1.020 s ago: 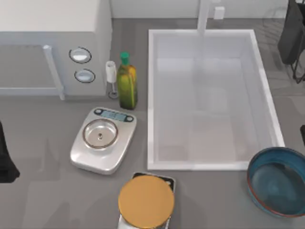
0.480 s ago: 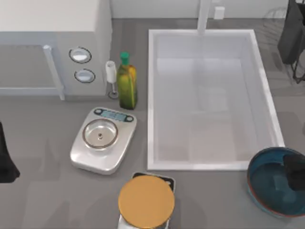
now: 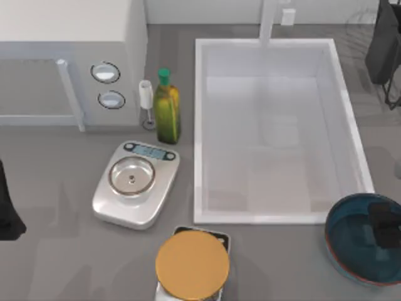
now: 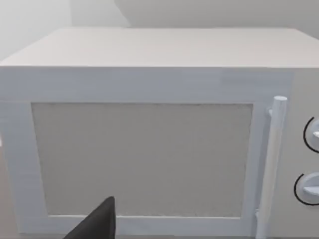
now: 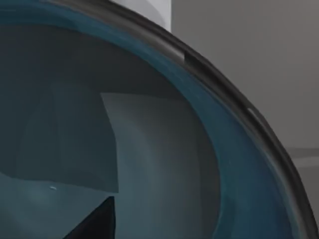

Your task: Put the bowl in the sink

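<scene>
Top view: the right pincer (image 3: 383, 224) hangs over the bowl (image 3: 354, 241), just beside the sink (image 3: 199, 125). Its grip state cannot be told. The left pincer (image 4: 94, 224) faces the microwave (image 4: 149, 134), grip unclear.

No text, label, brand, number or sign can be read anywhere: the display strip on the silver scale (image 3: 149, 151) in the frame's lower left is too blurred, and the microwave (image 4: 149, 129) front bears no lettering.
</scene>
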Robot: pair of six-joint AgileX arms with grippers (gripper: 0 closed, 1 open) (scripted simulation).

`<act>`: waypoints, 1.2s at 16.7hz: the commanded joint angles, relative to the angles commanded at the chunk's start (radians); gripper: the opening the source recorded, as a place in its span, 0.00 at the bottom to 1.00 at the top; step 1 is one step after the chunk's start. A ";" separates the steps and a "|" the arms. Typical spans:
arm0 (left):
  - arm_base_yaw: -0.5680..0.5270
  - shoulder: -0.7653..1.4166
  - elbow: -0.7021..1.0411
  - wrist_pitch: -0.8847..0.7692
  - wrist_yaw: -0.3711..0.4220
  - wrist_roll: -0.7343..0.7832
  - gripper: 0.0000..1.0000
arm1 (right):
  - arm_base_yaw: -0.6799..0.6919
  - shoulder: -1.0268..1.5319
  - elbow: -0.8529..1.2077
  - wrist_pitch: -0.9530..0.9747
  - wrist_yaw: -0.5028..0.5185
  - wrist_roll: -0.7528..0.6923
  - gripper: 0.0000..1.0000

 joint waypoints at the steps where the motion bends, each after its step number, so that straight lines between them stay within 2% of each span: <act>1: 0.000 0.000 0.000 0.000 0.000 0.000 1.00 | 0.000 0.000 0.000 0.000 0.000 0.000 0.92; 13: 0.000 0.000 0.000 0.000 0.000 0.000 1.00 | 0.000 0.000 0.000 0.000 0.000 0.000 0.02; 20: 0.000 0.000 0.000 0.000 0.000 0.000 1.00 | 0.000 0.000 0.000 0.000 0.000 0.000 0.00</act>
